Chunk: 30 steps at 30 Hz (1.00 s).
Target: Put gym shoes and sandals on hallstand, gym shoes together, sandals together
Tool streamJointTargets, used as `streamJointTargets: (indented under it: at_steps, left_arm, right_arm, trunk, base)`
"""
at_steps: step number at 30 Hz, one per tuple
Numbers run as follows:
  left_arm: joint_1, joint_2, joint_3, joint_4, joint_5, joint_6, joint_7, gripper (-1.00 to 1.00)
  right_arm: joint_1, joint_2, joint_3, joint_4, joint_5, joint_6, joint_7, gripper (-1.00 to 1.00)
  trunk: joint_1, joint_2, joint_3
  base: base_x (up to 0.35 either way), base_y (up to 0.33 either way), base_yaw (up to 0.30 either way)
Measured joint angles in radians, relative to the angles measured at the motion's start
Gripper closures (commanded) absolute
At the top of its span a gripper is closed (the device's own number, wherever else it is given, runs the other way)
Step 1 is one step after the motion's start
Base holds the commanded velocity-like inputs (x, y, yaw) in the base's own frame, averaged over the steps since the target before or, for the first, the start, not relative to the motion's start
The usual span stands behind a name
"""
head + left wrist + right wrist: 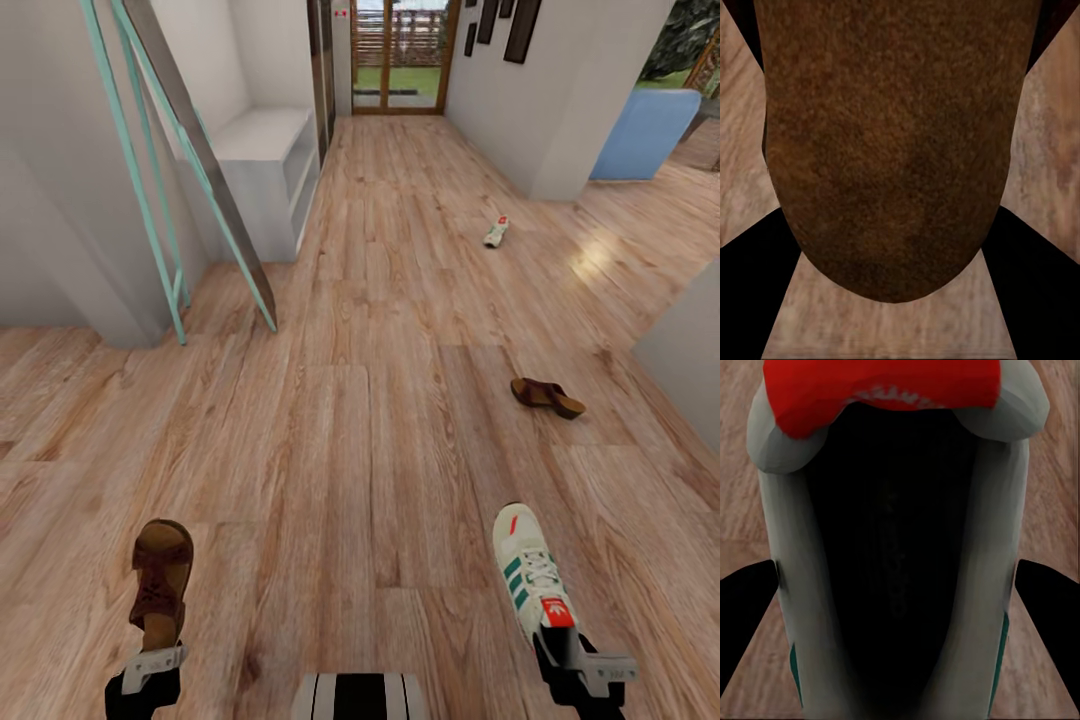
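sandal (pixel 160 585) toe up-corridor, gym shoe (pixel 530 580) — likewise

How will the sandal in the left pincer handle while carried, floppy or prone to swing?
The sandal is probably fairly stiff: it juts out from the left pincer without sagging. Held at one end only, it may pivot. The leather looks matte, so likely not slippery.

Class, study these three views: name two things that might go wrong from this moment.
1. Each shoe is pinched only at its heel: the sandal in the left gripper and the gym shoe in the right gripper may slip while driving.
2. The base might roll over the floor sandal.
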Motion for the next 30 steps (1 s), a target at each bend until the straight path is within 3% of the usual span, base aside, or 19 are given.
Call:
streamJointTargets:
  at_steps: [7,30]
  left_arm:
    - [0.024,-0.001,0.001,0.005,0.000,-0.015,0.000,1.00]
    - [0.027,-0.002,0.001,0.011,0.000,-0.020,0.000,1.00]
  right_arm:
    - [0.006,0.001,0.000,0.014,0.000,-0.002,0.000,1.00]
    - [0.008,0.025,0.002,0.060,0.000,-0.001,0.000,1.00]
  trunk:
    - [-0.003,0.002,0.030]
    - [-0.014,0.007,0.154]
  base:
    - [0.000,0.000,0.000]
    - [0.000,0.000,0.000]
